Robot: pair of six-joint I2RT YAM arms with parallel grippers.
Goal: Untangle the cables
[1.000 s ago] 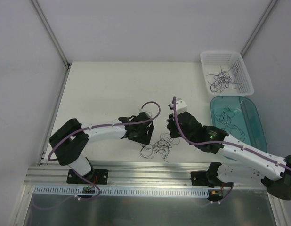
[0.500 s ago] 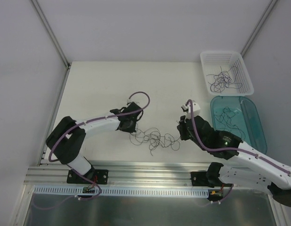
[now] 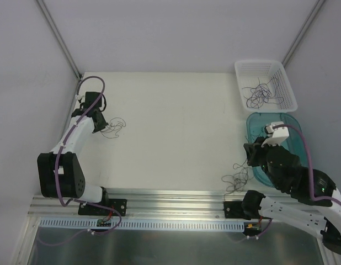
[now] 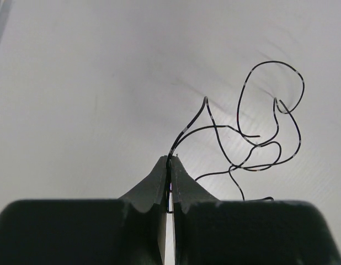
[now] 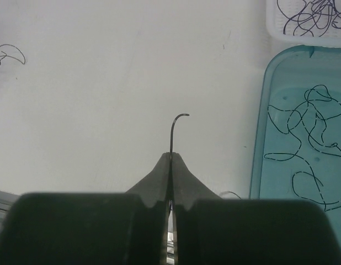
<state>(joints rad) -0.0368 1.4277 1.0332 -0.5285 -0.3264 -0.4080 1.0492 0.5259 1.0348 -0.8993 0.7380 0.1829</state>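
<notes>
From above, the desk (image 3: pixel 176 121) shows two arms and three bunches of cables (image 3: pixel 114 127) (single strands are too fine to count). The left bunch (image 3: pixel 116 128) lies near the far-left edge, touching the left pincer (image 3: pixel 100 126). The near bunch (image 3: pixel 236 178) lies at the near edge, just beside the teal tray (image 3: pixel 294 124). The basket bunch (image 3: pixel 260 93) sits in the white basket (image 3: pixel 239 69) at the far-right corner. The right pincer (image 3: pixel 252 157) hangs over the tray's near-left end. Its tips show at the tray's left edge, and the arm covers most of the tray.

In the left wrist view, the left pincer (image 4: pixel 169 163) is pressed together on one strand of the left bunch (image 4: pixel 253 132). The strand's loops spread over bare desk to the right.

In the right wrist view, the right pincer (image 5: pixel 170 157) pinches one hooked strand (image 5: pixel 171 135) that stands up between its tips. The teal tray (image 5: pixel 264 110) is cut off at the right and holds the tray bunch (image 5: pixel 308 132), the fourth. The white basket (image 5: pixel 275 30) shows only a corner, with the basket bunch (image 5: pixel 311 14) partly out of frame.
</notes>
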